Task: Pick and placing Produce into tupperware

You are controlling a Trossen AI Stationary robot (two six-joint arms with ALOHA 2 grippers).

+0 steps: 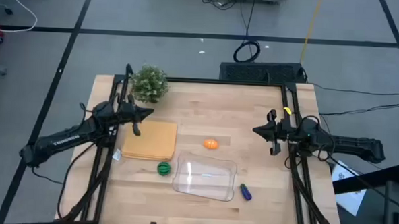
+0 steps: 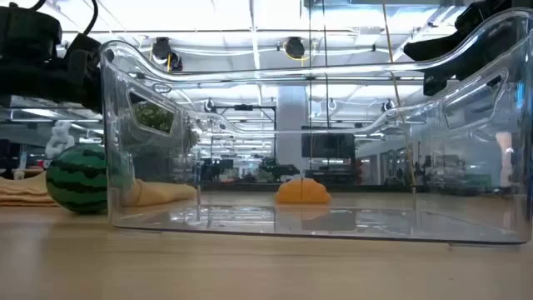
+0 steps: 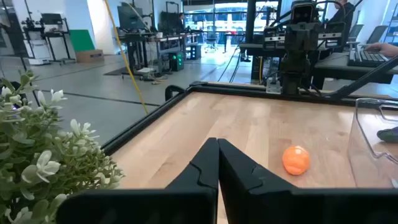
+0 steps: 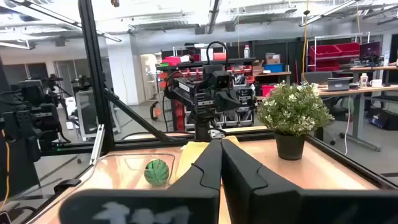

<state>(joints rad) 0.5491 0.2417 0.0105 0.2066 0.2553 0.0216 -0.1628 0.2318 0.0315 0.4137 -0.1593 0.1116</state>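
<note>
The clear tupperware (image 1: 205, 177) stands on the table near the front edge. A green striped ball (image 1: 163, 168) lies just left of it, an orange oval (image 1: 211, 144) lies behind it, and a blue-purple piece (image 1: 245, 192) lies at its right. My left gripper (image 1: 149, 113) hovers shut at the table's left, above the tan pad. My right gripper (image 1: 255, 131) hovers shut at the table's right. In the left wrist view the shut gripper (image 3: 217, 152) points across the table past the orange oval (image 3: 296, 160). Neither holds anything.
A tan square pad (image 1: 151, 139) lies at the left under my left gripper. A leafy potted plant (image 1: 149, 83) stands at the far left corner. Black frame rails (image 1: 291, 106) run along the table's sides. Bare wood lies between the two grippers.
</note>
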